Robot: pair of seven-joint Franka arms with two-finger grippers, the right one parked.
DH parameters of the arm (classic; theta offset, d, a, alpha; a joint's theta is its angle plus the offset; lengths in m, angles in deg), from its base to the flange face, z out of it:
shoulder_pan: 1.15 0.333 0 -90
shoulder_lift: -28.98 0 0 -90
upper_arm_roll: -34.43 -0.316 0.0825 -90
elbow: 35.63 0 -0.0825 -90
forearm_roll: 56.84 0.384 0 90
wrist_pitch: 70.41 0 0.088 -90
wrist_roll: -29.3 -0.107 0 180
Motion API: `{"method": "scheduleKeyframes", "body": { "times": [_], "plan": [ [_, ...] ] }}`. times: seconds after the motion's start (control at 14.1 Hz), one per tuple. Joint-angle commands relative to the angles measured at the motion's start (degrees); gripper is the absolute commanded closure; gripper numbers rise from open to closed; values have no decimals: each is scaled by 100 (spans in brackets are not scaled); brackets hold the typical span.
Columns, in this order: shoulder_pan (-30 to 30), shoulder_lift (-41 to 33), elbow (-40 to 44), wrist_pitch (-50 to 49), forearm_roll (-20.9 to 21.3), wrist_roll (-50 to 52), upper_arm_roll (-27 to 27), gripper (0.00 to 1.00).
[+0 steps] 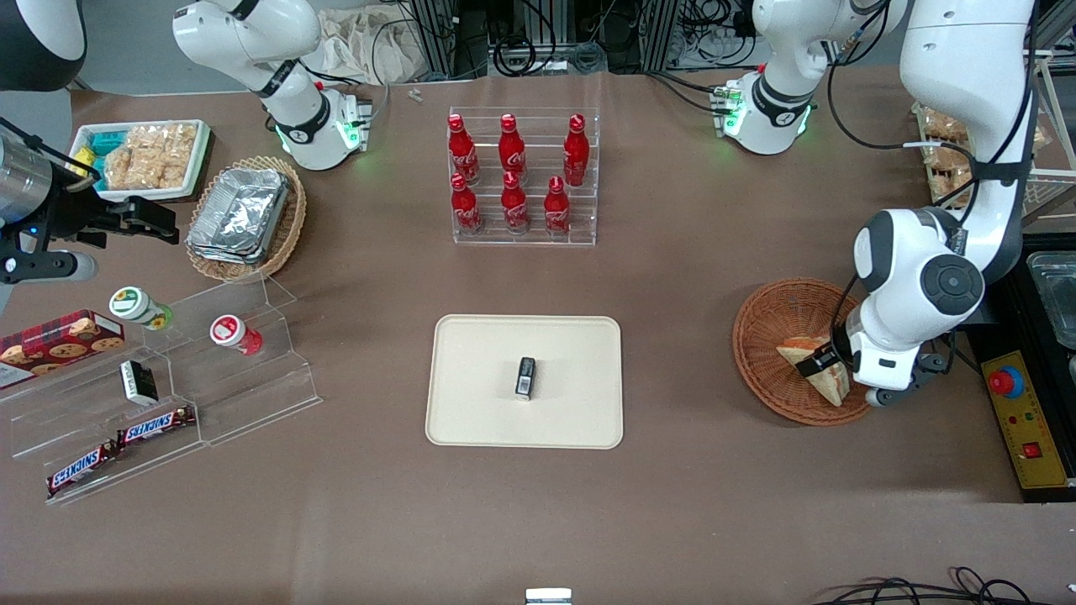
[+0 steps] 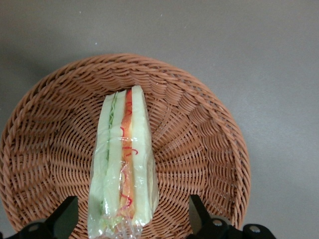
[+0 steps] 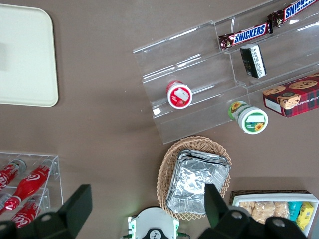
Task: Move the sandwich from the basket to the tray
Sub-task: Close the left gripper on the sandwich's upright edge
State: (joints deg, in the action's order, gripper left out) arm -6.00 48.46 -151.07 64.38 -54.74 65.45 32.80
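1. We see the sandwich (image 2: 123, 164) lying in the basket (image 2: 45, 149), standing on one edge with its layered side turned up toward the wrist camera.
2. It is a wedge sealed in clear, crinkled plastic wrap. Its pale cream slices run lengthwise, with a green strip of filling between one pair of slices and a red-orange strip between another.
3. From the front view, the sandwich (image 1: 817, 365) shows as a pale triangle, lying in the part of the basket (image 1: 773, 336) toward the working arm's end of the table (image 1: 689, 504).
4. The basket is round, shallow and woven from reddish-brown wicker, and it rests on the brown table.
5. Our gripper (image 2: 128, 219) hangs low over the basket, directly above the sandwich. Its fingers (image 2: 65, 215) are spread wide, one on each side of the wedge, and neither touches the wrap.
6. In the front view the gripper (image 1: 828, 361) sits at the sandwich, largely covered by the arm's white wrist.
7. The tray (image 1: 471, 403) is cream-beige with rounded corners and lies flat at the middle of the table, well apart from the basket.
8. A small dark packet (image 1: 525, 376) rests on the tray near its centre.
9. A clear rack of red cola bottles (image 1: 513, 172) stands farther from the front camera than the tray.
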Motion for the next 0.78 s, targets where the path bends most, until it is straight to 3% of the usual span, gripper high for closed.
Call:
{"method": "scheduleKeyframes", "body": {
  "times": [0.0, 0.71],
  "plan": [
    [1, 65, -75, 196, 37, 261, 5, 0],
    [-16, 399, 92, 223, 36, 604, 14, 3]
  ]
}}
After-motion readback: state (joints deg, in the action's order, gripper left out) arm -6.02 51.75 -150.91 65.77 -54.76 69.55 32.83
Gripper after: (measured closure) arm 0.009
